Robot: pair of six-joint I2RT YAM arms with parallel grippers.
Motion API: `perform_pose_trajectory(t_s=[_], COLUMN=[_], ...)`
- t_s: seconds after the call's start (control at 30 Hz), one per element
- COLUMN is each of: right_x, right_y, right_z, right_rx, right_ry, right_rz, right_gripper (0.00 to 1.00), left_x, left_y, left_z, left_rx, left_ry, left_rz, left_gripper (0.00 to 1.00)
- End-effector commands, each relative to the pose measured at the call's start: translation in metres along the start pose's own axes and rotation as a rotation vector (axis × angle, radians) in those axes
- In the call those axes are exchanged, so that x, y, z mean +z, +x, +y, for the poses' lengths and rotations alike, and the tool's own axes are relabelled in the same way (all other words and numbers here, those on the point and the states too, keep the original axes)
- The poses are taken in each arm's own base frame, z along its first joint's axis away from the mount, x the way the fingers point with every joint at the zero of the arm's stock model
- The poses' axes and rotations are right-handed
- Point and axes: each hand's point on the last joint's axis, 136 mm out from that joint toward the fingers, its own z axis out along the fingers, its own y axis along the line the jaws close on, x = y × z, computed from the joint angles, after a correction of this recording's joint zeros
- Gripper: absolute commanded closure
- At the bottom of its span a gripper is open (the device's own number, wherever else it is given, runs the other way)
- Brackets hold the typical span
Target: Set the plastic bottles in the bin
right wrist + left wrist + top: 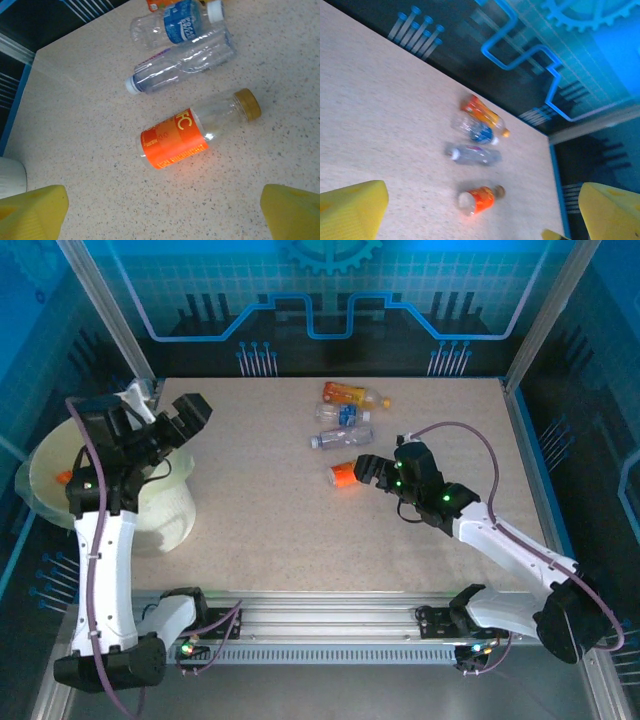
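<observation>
Several plastic bottles lie in a loose row on the table. Farthest back is an orange one point(352, 394) point(482, 114), then a blue-labelled one point(340, 415) point(175, 25), then a clear one point(343, 436) point(185, 67). Nearest is a bottle with an orange label and brown cap point(343, 475) point(180, 142) point(480, 199). My right gripper point(368, 468) point(162, 215) hovers open just right of that bottle, nothing between its yellow pads point(30, 210). My left gripper point(160, 415) point(482, 215) is open and empty over the table's back left, just past the rim of the bin point(165, 505), the cream bucket at the table's left edge.
Something orange point(63, 477) lies inside the bin. Metal frame posts point(110, 310) and a blue backdrop close off the table's rear and sides. A white curve of the bin's wall point(10, 177) shows at the left edge of the right wrist view.
</observation>
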Motion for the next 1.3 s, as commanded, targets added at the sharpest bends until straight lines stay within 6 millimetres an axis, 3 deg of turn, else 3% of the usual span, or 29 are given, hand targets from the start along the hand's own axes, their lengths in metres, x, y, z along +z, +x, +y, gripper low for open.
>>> perform_pose_trajectory(t_s=[0.0, 0.13, 0.37, 0.53, 0.67, 0.93, 1.17, 1.27], right_x=[-0.001, 0.005, 0.028, 0.058, 0.088, 0.138, 0.154, 0.164], right_y=[-0.009, -0.013, -0.016, -0.02, -0.024, 0.006, 0.024, 0.036], right_z=[-0.012, -0.037, -0.048, -0.049, -0.047, -0.069, -0.092, -0.1], right_rx=[0.106, 0.223, 0.388, 0.496, 0.473, 0.585, 0.672, 0.764], right_ry=[0.072, 0.201, 0.317, 0.363, 0.419, 0.523, 0.616, 0.601], right_rz=[0.006, 0.035, 0.038, 0.037, 0.082, 0.128, 0.13, 0.148], right_gripper=[0.0, 0.01, 0.02, 0.09, 0.14, 0.27, 0.27, 0.31], left_x=[0.004, 0.012, 0.015, 0.011, 0.009, 0.011, 0.016, 0.015], left_y=[0.006, 0.026, 0.046, 0.055, 0.057, 0.062, 0.067, 0.069], left_z=[-0.019, -0.008, 0.003, 0.004, 0.007, 0.013, 0.02, 0.012], left_rx=[-0.025, -0.049, -0.068, -0.04, -0.031, -0.033, -0.051, -0.043], left_ry=[0.127, 0.134, 0.151, 0.148, 0.142, 0.132, 0.118, 0.169], left_rz=[0.029, 0.096, 0.138, 0.155, 0.147, 0.149, 0.17, 0.184], left_gripper=[0.01, 0.01, 0.01, 0.01, 0.01, 0.01, 0.01, 0.01])
